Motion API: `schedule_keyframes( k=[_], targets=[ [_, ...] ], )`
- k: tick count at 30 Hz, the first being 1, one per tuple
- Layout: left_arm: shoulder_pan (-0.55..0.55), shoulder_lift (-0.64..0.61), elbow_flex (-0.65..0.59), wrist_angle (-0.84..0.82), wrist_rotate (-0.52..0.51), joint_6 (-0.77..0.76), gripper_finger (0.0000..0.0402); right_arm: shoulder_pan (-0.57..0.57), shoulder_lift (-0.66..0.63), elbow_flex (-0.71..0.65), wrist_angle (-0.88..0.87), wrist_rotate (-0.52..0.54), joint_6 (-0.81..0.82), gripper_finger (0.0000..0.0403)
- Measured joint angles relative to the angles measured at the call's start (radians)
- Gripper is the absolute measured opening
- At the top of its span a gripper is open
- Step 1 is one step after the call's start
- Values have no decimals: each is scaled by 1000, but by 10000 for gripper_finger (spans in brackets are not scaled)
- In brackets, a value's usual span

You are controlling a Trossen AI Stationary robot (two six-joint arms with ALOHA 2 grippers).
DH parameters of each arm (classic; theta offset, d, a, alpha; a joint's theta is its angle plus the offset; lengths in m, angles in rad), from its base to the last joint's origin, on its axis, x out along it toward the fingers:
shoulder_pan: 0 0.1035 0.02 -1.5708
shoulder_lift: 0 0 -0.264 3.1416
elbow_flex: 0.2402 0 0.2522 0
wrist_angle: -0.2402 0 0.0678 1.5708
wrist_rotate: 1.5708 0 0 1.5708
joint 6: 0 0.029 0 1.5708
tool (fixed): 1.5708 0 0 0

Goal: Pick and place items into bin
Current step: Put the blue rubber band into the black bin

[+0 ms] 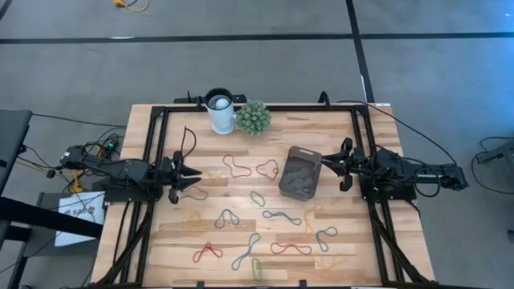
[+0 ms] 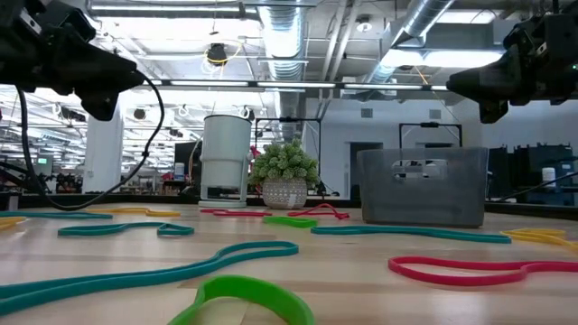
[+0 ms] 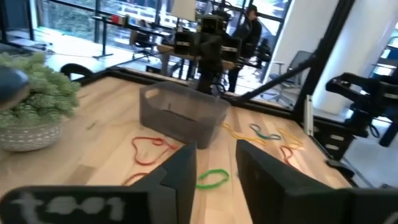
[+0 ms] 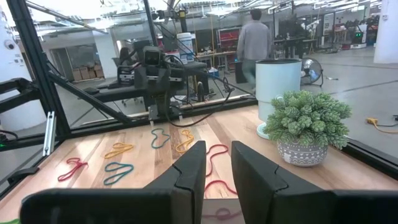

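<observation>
Rubber bands (image 1: 280, 217) all loose on worktop, bin (image 1: 300, 172) empty-looking, both hands (image 1: 190, 178) (image 1: 340, 164) spread, empty; next: first pick.

Bin (image 4: 217, 213): showing only its rim, cut off by the right wrist view's edge.
Person (image 4: 253, 38): appearing blurred.
Plant (image 3: 34, 106): being cropped at the edge.

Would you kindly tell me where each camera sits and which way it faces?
High: above, straight down; both arms, left pincer, right pincer flank the bin.
Low: table height, facing bin, white cup; arms overhead.
Left wrist: past own fingers toward bin.
Right wrist: past own fingers toward the plant.
All share the rubber bands.
</observation>
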Motion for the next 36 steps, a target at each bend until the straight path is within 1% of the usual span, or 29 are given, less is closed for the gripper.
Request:
schedule_keyframes(
  k=[4, 9, 15, 19, 21, 26, 30, 34, 36],
  targets=[
    [0, 7, 0, 0, -10, -18, 122, 0, 0, 0, 0, 0, 0, 70],
    [0, 31, 0, 0, -11, -70, 122, 0, 0, 0, 0, 0, -3, 70],
    [0, 63, 0, 0, -12, -73, 121, 0, 0, 0, 2, 0, -42, 70],
    [0, 92, 0, -1, -21, -73, 121, 2, 0, 0, 4, -1, 15, 70],
    [0, 110, 0, 1, -52, -63, 121, 1, 0, 0, 7, -1, 15, 70],
    [0, 148, 0, 8, -189, -49, 121, -7, 0, 0, 43, 1, 8, 70],
    [0, 165, 0, 8, -205, -68, 121, -27, 0, 0, 85, 27, 22, 70],
    [0, 169, 0, 8, -222, -59, 121, -25, 0, 0, 77, 27, 97, 70],
    [0, 169, 0, 9, -246, -58, 121, -27, 0, 0, 89, 44, 86, 70]
  ],
)
